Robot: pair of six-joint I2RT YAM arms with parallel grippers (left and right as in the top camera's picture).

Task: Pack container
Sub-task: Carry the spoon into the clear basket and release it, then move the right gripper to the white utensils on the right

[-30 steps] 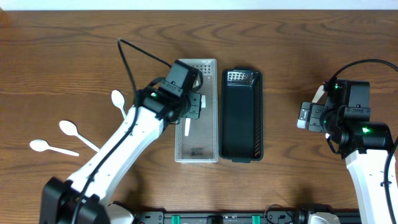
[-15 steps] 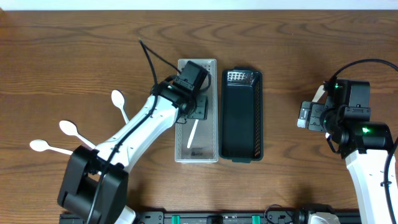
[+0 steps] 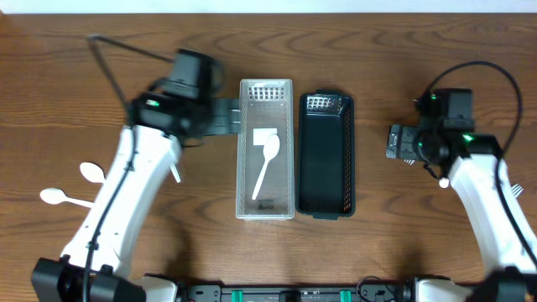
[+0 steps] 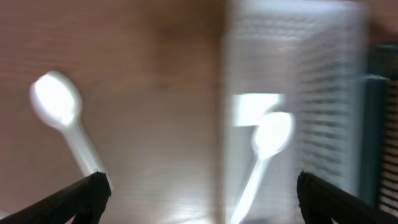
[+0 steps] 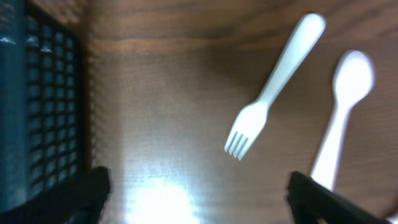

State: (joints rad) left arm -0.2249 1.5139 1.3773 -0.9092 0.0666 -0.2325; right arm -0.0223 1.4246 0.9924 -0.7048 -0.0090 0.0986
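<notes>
Inside the clear tray (image 3: 284,191) we log one white spoon (image 3: 263,172); black tray (image 3: 327,168) just beside. Right wrist view alone shows a fork (image 5: 264,106) and second spoon (image 5: 343,106). Left gripper (image 4: 199,190), right gripper (image 5: 196,186): spread.

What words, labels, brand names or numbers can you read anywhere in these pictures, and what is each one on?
No text can be read in any view.
Dark mark on the floor of the white container: possibly print, too small to read.
White square inside that container: looks blank.
Black container: no lettering visible.
Both wrist views: too blurred to show any text.
</notes>
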